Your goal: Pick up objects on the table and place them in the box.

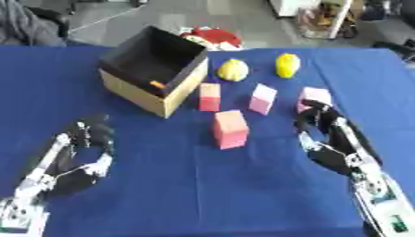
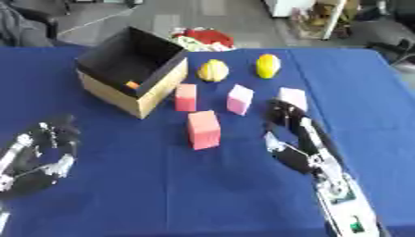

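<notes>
An open cardboard box (image 1: 142, 88) with a dark inside stands at the back left, with a small orange thing (image 1: 157, 84) in it. On the blue table (image 1: 203, 194) stand several pink blocks: a large one (image 1: 230, 129) in the middle, a narrow one (image 1: 210, 96) by the box, a pale one (image 1: 262, 98), and another pale one (image 1: 314, 96) right in front of my right hand's fingertips. Two yellow fruits (image 1: 233, 70) (image 1: 287, 65) lie behind them. My right hand (image 1: 328, 139) reaches forward, open, holding nothing. My left hand (image 1: 81, 152) rests open at the lower left.
Beyond the table's far edge lie a red and white thing (image 1: 212, 37) on the floor and shelving (image 1: 324, 18) at the upper right. Bare blue cloth stretches across the front between my two arms.
</notes>
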You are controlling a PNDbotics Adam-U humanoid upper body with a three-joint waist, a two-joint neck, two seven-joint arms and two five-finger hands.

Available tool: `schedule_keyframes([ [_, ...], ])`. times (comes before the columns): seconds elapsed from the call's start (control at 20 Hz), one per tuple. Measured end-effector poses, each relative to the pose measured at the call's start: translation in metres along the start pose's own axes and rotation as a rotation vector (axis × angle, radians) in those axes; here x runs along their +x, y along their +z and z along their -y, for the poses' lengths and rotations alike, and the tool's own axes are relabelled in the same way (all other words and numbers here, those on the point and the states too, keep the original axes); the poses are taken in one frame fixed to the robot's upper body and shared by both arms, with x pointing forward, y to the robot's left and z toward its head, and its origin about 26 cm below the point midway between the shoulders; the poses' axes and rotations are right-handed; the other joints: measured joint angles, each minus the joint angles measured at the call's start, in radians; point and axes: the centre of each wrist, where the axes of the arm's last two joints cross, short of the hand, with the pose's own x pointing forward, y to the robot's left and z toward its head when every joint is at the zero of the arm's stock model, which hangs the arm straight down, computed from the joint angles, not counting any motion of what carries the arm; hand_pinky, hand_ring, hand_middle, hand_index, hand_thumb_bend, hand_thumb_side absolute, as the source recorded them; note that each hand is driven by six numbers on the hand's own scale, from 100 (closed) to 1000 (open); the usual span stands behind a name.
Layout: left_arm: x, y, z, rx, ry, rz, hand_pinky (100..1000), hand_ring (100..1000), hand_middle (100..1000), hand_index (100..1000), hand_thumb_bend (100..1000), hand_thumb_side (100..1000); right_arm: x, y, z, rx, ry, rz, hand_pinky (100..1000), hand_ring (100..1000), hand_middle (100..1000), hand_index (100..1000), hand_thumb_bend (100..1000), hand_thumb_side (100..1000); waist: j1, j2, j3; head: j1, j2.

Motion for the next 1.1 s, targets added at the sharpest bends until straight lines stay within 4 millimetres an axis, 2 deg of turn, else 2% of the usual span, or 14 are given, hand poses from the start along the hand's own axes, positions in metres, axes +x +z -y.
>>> schedule_keyframes([
  [0.15,0.0,0.0,0.0,0.0,0.0,0.0,733,657,659,868,100,130,0.006,-0.011,0.002,0.025,0.024,0.036,846,670,649,886,100,100,0.0,-0.006,0.003,-0.001,0.0],
  [0.3,0.0,0.0,0.001,-0.005,0.001,0.001,733,657,659,868,100,133,0.016,-0.031,0.01,0.099,0.096,0.093,855,694,673,900,100,100,0.0,-0.01,0.012,-0.009,0.0],
  [0.45,0.0,0.0,0.002,-0.007,0.002,-0.001,733,657,660,868,100,139,0.025,-0.055,0.018,0.233,0.2,0.154,866,727,704,905,100,100,0.0,-0.014,0.017,-0.018,0.0],
  [0.55,-0.001,0.001,0.003,-0.012,0.004,-0.002,733,657,660,868,100,139,0.031,-0.073,0.022,0.346,0.276,0.191,889,780,759,920,100,100,0.0,-0.019,0.023,-0.024,0.0],
  [0.65,-0.001,0.001,0.004,-0.017,0.007,-0.003,733,657,660,869,100,140,0.035,-0.089,0.025,0.476,0.354,0.212,914,823,801,934,100,192,0.0,-0.022,0.025,-0.03,0.0],
  [0.7,-0.001,0.002,0.004,-0.018,0.008,-0.004,733,657,660,868,100,139,0.037,-0.098,0.026,0.546,0.397,0.216,917,828,805,936,100,200,0.0,-0.023,0.028,-0.033,0.0],
  [0.75,-0.002,0.002,0.004,-0.019,0.008,-0.005,733,657,660,869,100,141,0.038,-0.105,0.027,0.614,0.437,0.219,946,869,840,949,100,325,0.0,-0.024,0.029,-0.035,0.0],
  [0.85,-0.002,0.002,0.004,-0.022,0.009,-0.005,732,657,660,869,100,142,0.039,-0.119,0.026,0.75,0.519,0.212,980,909,875,963,228,438,0.0,-0.028,0.03,-0.038,0.0],
  [0.95,-0.002,0.002,0.005,-0.025,0.011,-0.005,732,657,660,869,100,142,0.038,-0.13,0.024,0.875,0.594,0.2,996,938,902,978,296,468,0.0,-0.029,0.033,-0.041,0.0],
  [1.1,-0.002,0.002,0.006,-0.029,0.014,-0.005,732,657,660,869,100,143,0.034,-0.142,0.02,1.005,0.683,0.168,1000,951,917,989,336,438,0.0,-0.03,0.034,-0.045,0.0],
])
